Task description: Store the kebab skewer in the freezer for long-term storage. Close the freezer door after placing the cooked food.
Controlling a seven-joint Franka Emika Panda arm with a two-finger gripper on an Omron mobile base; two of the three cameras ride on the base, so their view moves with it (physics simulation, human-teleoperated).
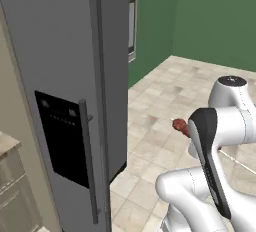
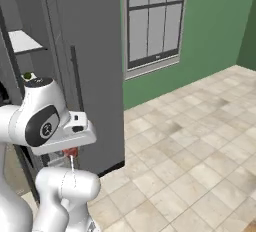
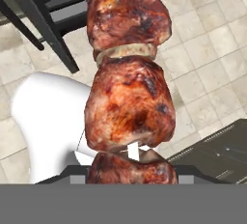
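Clenching the skewer [image 3: 129, 107] at its meat end, the gripper [image 3: 129, 170] hangs low before the fridge, stick pointing down. The freezer [image 2: 22, 43] lies ahead and left, behind its open door [image 1: 60, 101]; white shelf visible. No legible writing anywhere.

Kebab skewer [image 3: 128, 117] is seen close up in the hand view: glossy reddish-brown meat chunks stacked from 6 to 12 o'clock. Freezer door [image 1: 60, 111], grey with black panel and dark handle, is swung open. Freezer [image 2: 22, 43] shows a white shelf.
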